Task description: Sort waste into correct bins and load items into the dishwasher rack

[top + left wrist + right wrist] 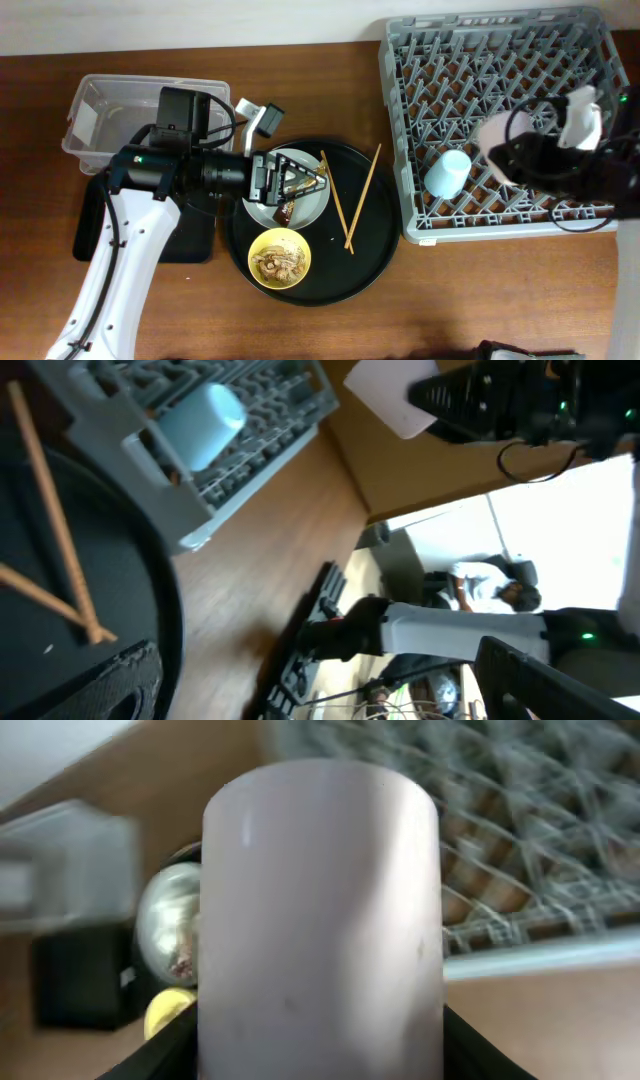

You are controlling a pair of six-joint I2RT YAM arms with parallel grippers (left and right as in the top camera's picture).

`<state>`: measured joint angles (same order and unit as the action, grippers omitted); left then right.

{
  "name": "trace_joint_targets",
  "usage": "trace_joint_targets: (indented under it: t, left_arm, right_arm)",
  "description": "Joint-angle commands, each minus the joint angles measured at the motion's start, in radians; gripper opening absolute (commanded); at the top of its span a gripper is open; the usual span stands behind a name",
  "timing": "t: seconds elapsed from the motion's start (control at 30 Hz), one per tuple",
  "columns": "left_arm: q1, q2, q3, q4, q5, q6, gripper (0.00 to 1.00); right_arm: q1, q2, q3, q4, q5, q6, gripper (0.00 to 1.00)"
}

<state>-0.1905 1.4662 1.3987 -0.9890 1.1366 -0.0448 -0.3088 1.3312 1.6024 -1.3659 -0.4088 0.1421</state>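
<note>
My left gripper (295, 185) is open and hovers over the light grey plate (312, 207), which lies on the round black tray. A crinkled brown wrapper (285, 211) lies on the plate just below the jaws. In the left wrist view the jaws (320, 685) hold nothing. The yellow bowl (280, 257) holds brownish food scraps. Two chopsticks (336, 192) lie on the round tray. My right gripper (508, 142) is shut on the pink cup (320, 910) above the grey dishwasher rack (500, 60). The light blue cup (446, 172) lies in the rack. No tissue shows.
The clear tub (95, 100) stands at the back left. The shallow black tray (190, 240) lies in front of it, partly under my left arm. The round black tray (370, 255) sits between them and the rack.
</note>
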Motion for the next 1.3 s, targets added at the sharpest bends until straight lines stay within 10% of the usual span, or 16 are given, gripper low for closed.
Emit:
trace_joint_targets:
  t: [0.0,0.17,0.23,0.47,0.57,0.77,0.83,0.97,1.03,1.27]
  left_arm:
    - [-0.021,-0.008,0.003,-0.026,-0.142,0.016,0.99]
    - [-0.088,-0.008,0.003,-0.042,-0.202,0.016,0.99]
    - [-0.098,-0.008,0.003,-0.044,-0.202,0.016,0.99]
    - [-0.148,-0.008,-0.007,-0.208,-0.677,-0.016,0.97]
    - [-0.425,0.013,-0.239,-0.035,-1.110,-0.274,0.65]
    - [-0.562,0.309,-0.325,0.163,-1.163,-0.311,0.27]
    - [-0.562,0.315,-0.325,0.188,-1.163,-0.311,0.01]
    - [-0.530,0.212,-0.216,0.025,-1.159,-0.326,0.00]
    - [-0.385,0.091,-0.114,-0.090,-1.112,-0.311,0.00]
    - [0.557,0.224,-0.109,-0.129,-0.042,0.340,0.00]
  right_arm:
    - [-0.037,0.153,0.002,-0.007,0.118,0.139,0.50]
    - [-0.031,0.476,0.002,-0.003,0.054,0.202,0.56]
    - [-0.033,0.505,0.002,0.040,0.050,0.215,0.79]
    - [-0.002,0.162,0.141,0.005,-0.186,-0.015,0.88]
    - [0.100,-0.141,0.141,-0.015,-0.183,-0.015,0.89]
    - [0.147,-0.154,0.136,-0.115,-0.182,-0.015,0.89]
    - [0.147,-0.147,0.136,-0.116,-0.182,-0.015,0.88]
    - [0.147,-0.147,0.136,-0.116,-0.182,-0.015,0.88]
    - [0.147,-0.147,0.136,-0.116,-0.182,-0.015,0.88]
    - [0.147,-0.147,0.136,-0.115,-0.182,-0.014,0.88]
